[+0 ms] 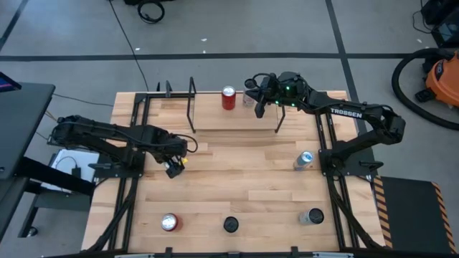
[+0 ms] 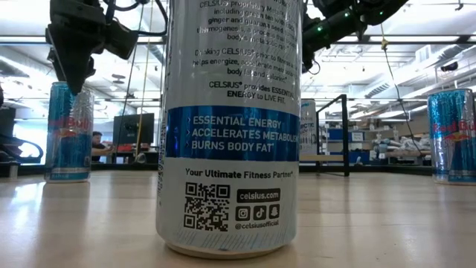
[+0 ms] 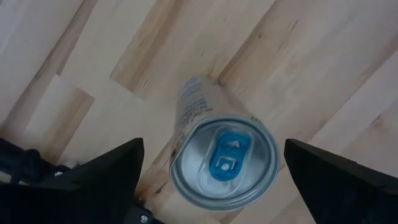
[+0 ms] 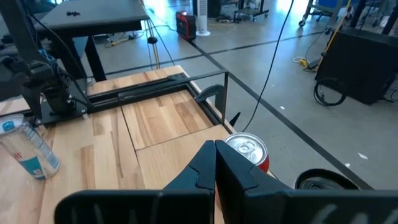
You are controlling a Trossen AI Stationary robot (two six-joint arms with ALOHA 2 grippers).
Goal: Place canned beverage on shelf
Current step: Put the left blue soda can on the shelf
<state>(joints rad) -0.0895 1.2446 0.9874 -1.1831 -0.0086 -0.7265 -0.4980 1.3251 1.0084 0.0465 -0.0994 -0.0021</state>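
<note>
A blue-and-silver can (image 3: 221, 158) stands upright on the tabletop left of centre; it also shows in the low view (image 2: 71, 134). My left gripper (image 1: 176, 165) hangs just above it, open, with one finger on either side of the can's top and apart from it. The shelf (image 1: 237, 120), a light-wood platform with thin black rods, sits at the table's far middle. A red can (image 1: 228, 97) stands upright on the shelf's far part. My right gripper (image 4: 215, 163) is shut and empty over the shelf, just right of the red can (image 4: 247, 152).
Other upright cans stand on the table: a red one (image 1: 168, 223) near left, a dark-topped one (image 1: 230, 224) near middle that fills the low view (image 2: 230, 126), and two silver ones (image 1: 311, 216) (image 1: 304, 159) at the right. Bare tabletop lies between the shelf and the near cans.
</note>
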